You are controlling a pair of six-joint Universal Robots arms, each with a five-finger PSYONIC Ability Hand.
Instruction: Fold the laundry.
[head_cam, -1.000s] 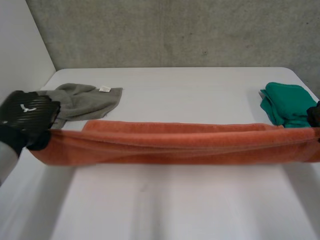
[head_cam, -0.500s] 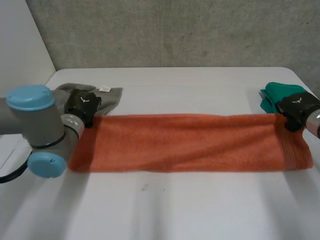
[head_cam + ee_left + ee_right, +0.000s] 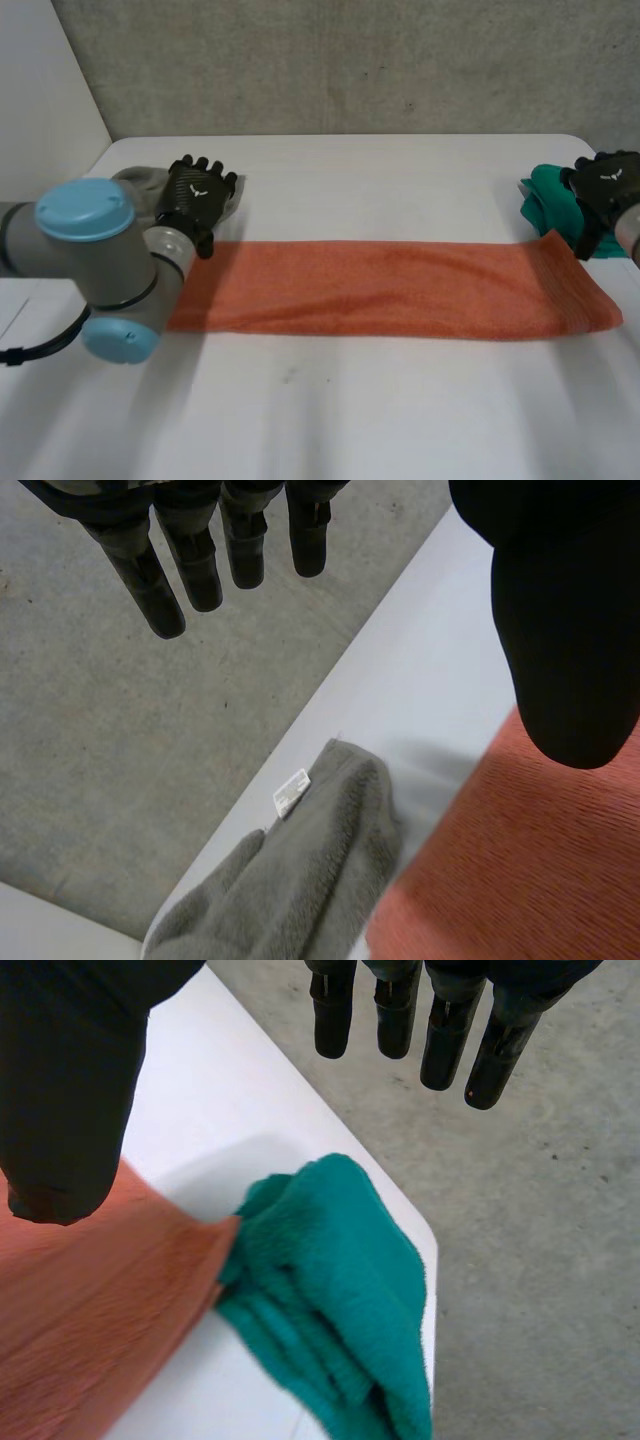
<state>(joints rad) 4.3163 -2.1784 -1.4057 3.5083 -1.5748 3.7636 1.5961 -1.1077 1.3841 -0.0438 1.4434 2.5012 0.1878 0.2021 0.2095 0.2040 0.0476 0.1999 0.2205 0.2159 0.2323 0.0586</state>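
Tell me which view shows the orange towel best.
Head view: the orange towel lies there whole, a long flat strip. Each wrist view catches one end, beside the grey cloth or the green cloth.

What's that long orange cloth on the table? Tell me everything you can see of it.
The orange cloth is a fuzzy, towel-like strip lying flat in a long narrow band across the white table. Its surface shows fine ribbing and soft creases. One end lies beside the grey cloth. The other end's far corner meets the folded green cloth. The left hand and right hand hover open near its ends, and neither holds it.
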